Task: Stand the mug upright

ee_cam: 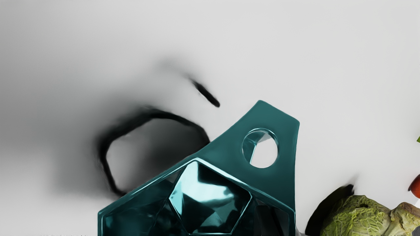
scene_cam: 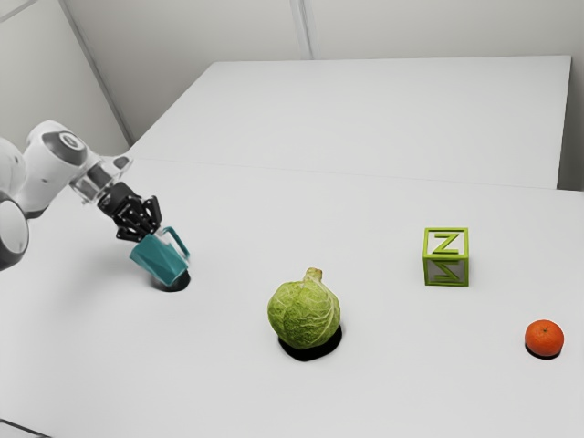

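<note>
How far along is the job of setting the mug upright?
Done: the mug looks gripped and raised, its mouth toward the gripper and its dark shadow lying on the table beneath.
In hand: righting it; the exterior view shows it still leaning.
Left: probably level it, stand its base on the table, then let go and back away.

The mug (scene_cam: 159, 259) looks glossy and smooth inside, like glazed or polished material, with a more matt handle, while the desk (scene_cam: 228, 383) looks smooth and matt, the cabbage (scene_cam: 303, 315) rough and veined, and the orange fruit (scene_cam: 545, 337) faintly glossy.
</note>
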